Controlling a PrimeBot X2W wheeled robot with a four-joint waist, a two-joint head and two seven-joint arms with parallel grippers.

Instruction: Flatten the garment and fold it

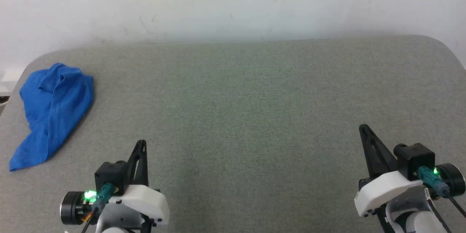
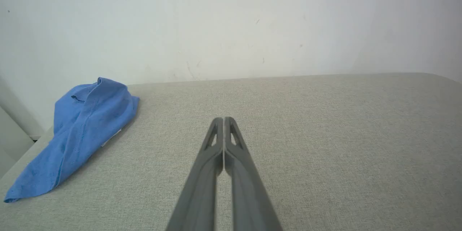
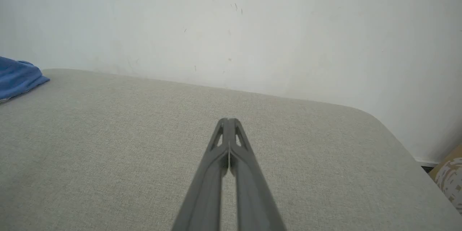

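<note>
The garment [image 1: 52,111] is a royal blue heap, bunched and creased, lying at the far left of the grey table near its rounded corner. It also appears as the garment [image 2: 77,133] at the left of the left wrist view, with a sliver of white under its edge, and a blue corner of the garment [image 3: 16,75] peeks in at the left edge of the right wrist view. My left gripper [image 1: 142,143] hovers at the lower left, shut and empty, to the right of the heap and apart from it. My right gripper [image 1: 363,128] is shut and empty at the lower right, far from the garment.
The grey fabric table [image 1: 247,109] spreads wide between the grippers and back to a white wall [image 1: 233,3]. Its rounded right corner [image 3: 375,119] drops off beside a patterned object [image 3: 449,177] on the floor.
</note>
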